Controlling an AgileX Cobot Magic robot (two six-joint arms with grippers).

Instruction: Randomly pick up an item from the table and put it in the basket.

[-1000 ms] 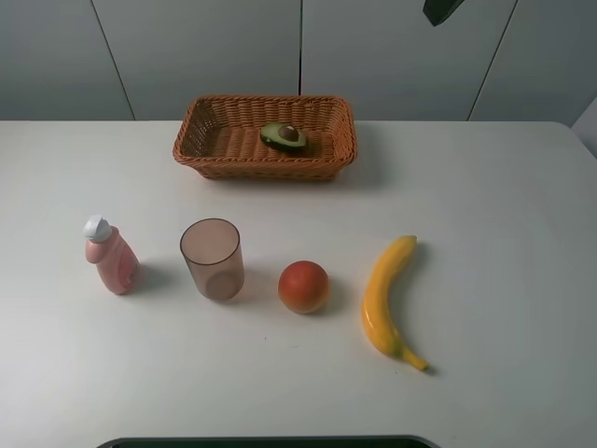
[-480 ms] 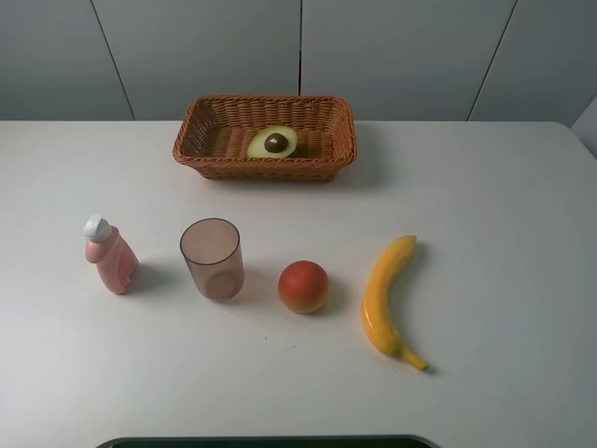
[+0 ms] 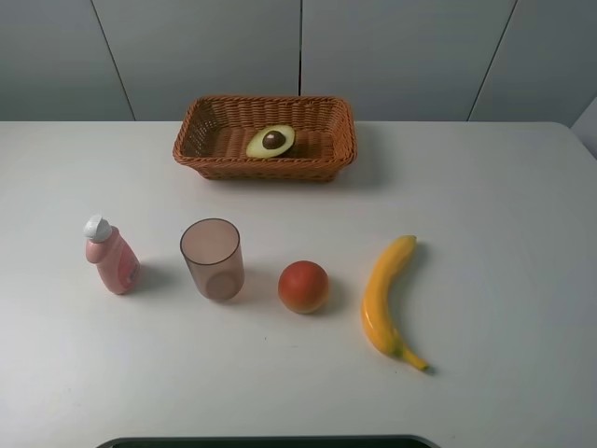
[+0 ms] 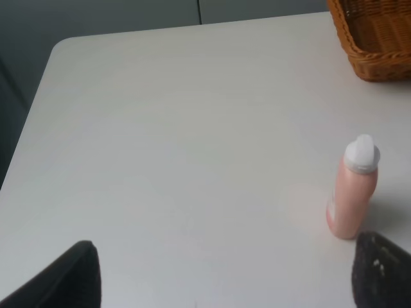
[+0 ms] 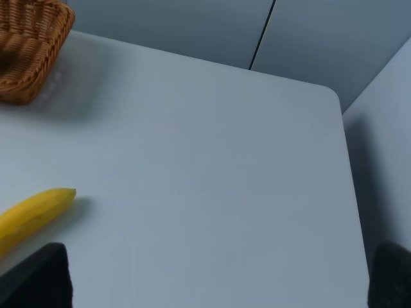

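Note:
The halved avocado lies flesh up, brown pit showing, inside the brown wicker basket at the back middle of the white table. Neither gripper shows in the exterior high view. In the left wrist view my left gripper is open and empty, its dark fingertips spread wide above bare table near the pink bottle; a basket corner shows. In the right wrist view my right gripper is open and empty, with the banana's tip and a basket corner in view.
On the table in front of the basket stand a pink bottle with a white cap, a translucent brown cup, a round red-orange fruit and a yellow banana. The table's right back corner is rounded.
A dark gripper tip at the top of the exterior view has left the frame. The avocado in the basket has rolled to show more of its flesh and settled.

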